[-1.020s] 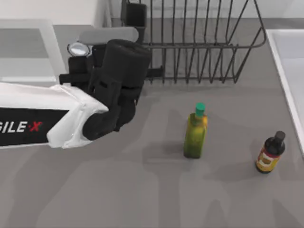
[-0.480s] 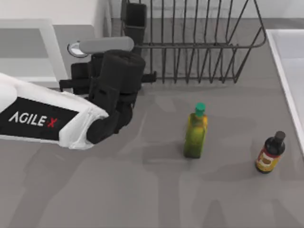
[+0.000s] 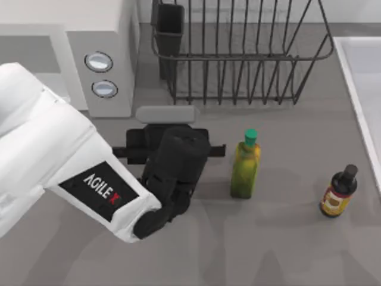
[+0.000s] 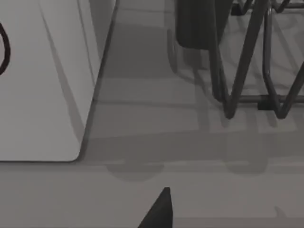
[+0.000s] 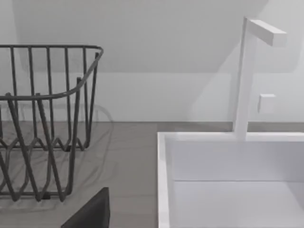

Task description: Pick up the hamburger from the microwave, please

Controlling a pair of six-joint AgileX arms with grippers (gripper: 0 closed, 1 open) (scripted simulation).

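Observation:
The white microwave (image 3: 101,36) stands at the back left, its two round knobs facing the table. Its side wall (image 4: 42,80) shows in the left wrist view. The hamburger is hidden or out of view. My left gripper (image 3: 168,146) hangs over the table just in front of the microwave's right corner, under the black wrist of the big white arm. A dark part of that gripper (image 4: 159,213) shows in the left wrist view, with nothing seen in it. A dark part of my parked right gripper (image 5: 90,213) shows in the right wrist view.
A black wire dish rack (image 3: 244,53) stands at the back middle, close behind the left gripper. A green bottle (image 3: 245,167) stands right beside the left wrist, and a dark sauce bottle (image 3: 339,192) farther right. A white sink (image 5: 164,180) with its tap (image 5: 244,71) lines the right edge.
My left arm has drawn back from the microwave's front, moving toward the table's front and right. Both knobs are uncovered now.

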